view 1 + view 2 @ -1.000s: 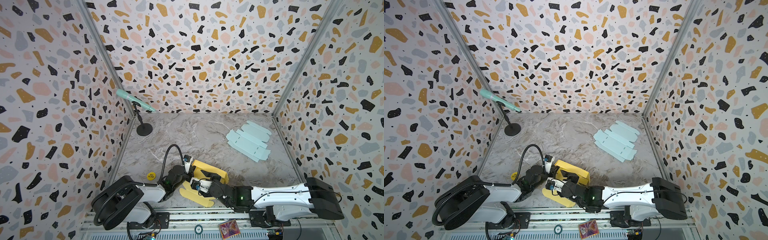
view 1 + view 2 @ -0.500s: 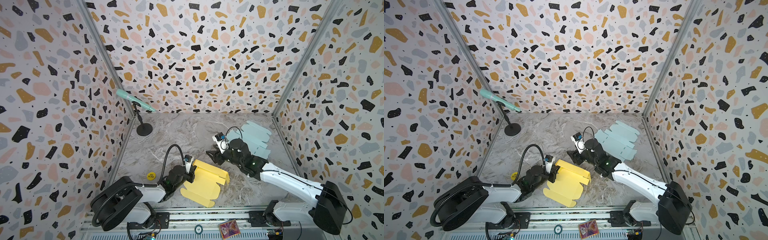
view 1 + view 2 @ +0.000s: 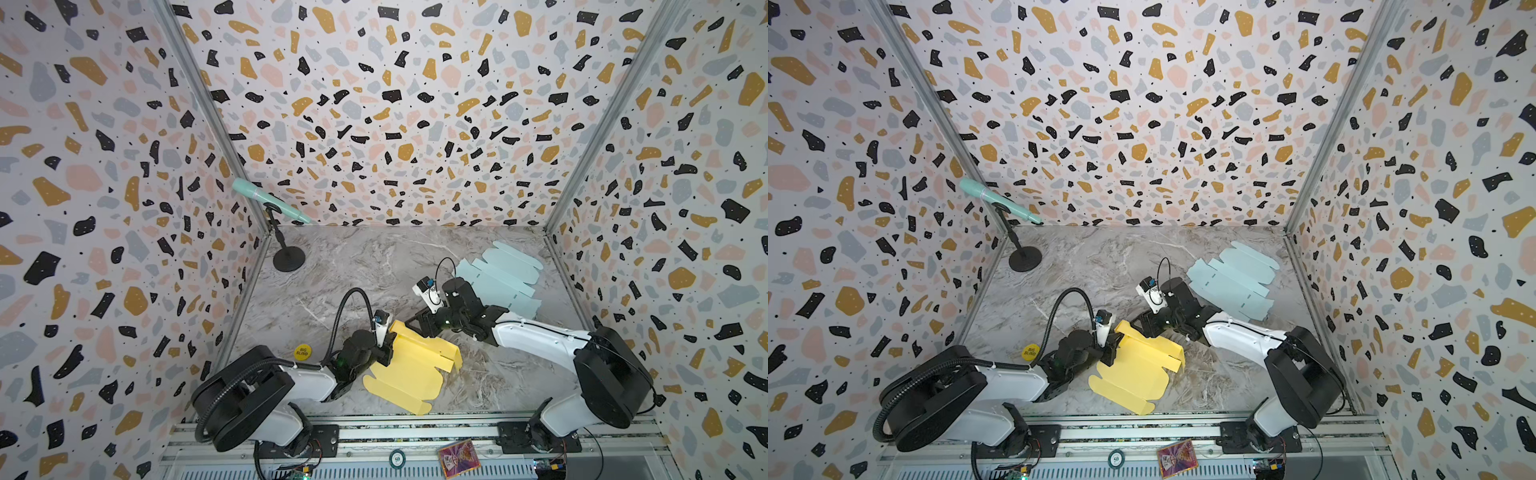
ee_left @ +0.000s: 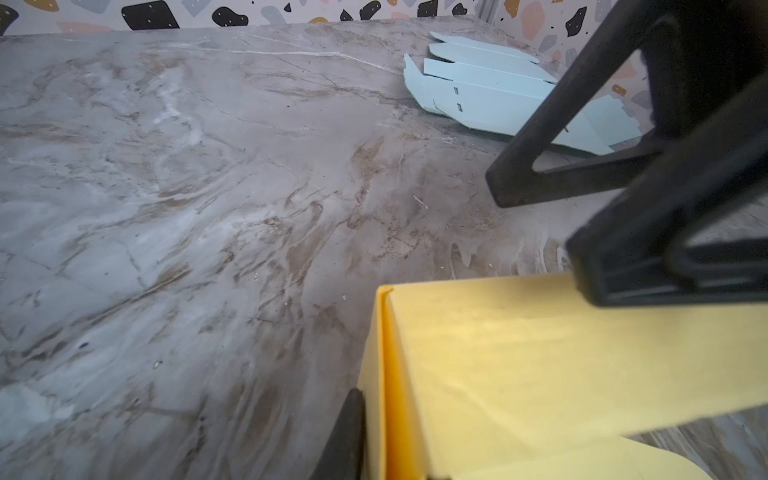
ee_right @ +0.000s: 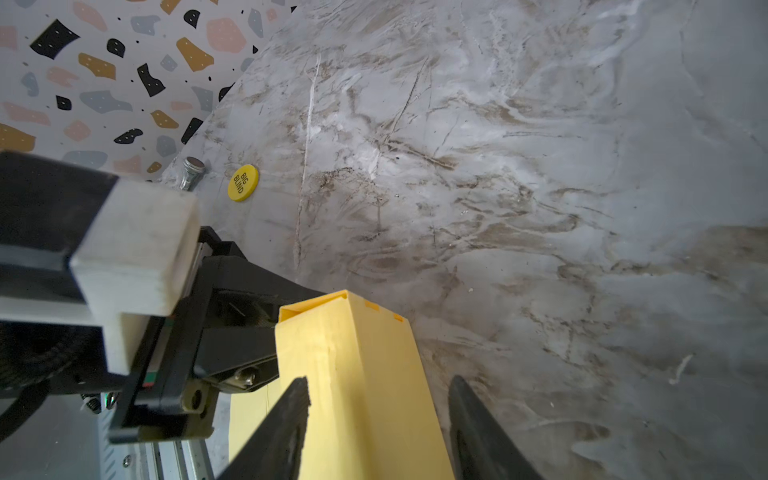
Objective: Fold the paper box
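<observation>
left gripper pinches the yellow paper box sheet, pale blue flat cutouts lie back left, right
No: the pale blue flat cutouts lie back right, as both top views show. The left gripper does pinch the yellow paper box sheet.

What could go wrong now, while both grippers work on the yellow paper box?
1. The right gripper straddles the raised wall of the yellow paper box with open jaws; closing askew could crush it.
2. The left gripper pinches only the box's edge; a pull may tear or free it.
</observation>
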{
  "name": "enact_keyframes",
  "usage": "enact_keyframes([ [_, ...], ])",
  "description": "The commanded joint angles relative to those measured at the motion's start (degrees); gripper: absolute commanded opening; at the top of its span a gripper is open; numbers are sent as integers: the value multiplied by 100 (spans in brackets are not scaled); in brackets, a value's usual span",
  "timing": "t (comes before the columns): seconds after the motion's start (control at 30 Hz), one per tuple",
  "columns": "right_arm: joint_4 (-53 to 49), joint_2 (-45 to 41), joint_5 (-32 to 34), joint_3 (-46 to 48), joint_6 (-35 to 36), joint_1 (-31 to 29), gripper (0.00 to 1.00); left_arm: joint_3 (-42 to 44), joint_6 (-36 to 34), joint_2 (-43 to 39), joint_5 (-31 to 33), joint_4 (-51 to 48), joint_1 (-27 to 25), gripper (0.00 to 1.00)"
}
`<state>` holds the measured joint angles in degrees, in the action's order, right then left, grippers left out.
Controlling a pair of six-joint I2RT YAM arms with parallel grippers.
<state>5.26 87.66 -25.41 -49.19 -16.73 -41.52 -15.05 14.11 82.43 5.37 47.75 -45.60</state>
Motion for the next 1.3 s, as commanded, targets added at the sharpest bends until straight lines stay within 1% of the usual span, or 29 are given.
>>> enact_keyframes([
  [0.0, 210, 179, -413, 67, -141, 8, 50, -119, -76, 177, 122, 378, -50, 18],
  [0.13, 283, 274, -532, 137, -176, 12, 46, -139, -52, 370, 205, 533, -63, 20],
  [0.27, 326, 301, -672, 177, -211, 30, 44, -139, -30, 490, 341, 693, -71, 25],
  [0.47, 582, 376, -1017, 304, -426, 112, 44, -139, -13, 511, 492, 861, -80, 24],
  [0.57, 665, 368, -1167, 313, -579, 117, 43, -146, -3, 535, 487, 917, -83, 20],
  [0.7, 1068, 246, -1405, 559, -1007, 118, 43, -96, 1, 571, 565, 974, -91, 18],
  [0.9, 1976, 80, -1736, 1147, -1806, 108, 43, -69, 60, 633, 657, 1108, -96, 19],
  [1.1, 2452, 94, -1748, 1394, -2125, 100, 43, -17, 145, 651, 666, 1250, -115, 19],
  [1.17, 2682, 150, -1820, 1427, -2259, 83, 43, -2, 145, 660, 667, 1261, -124, 17],
  [1.27, 2839, 219, -1891, 1408, -2386, 22, 43, 20, 160, 677, 692, 1299, -139, 16],
])
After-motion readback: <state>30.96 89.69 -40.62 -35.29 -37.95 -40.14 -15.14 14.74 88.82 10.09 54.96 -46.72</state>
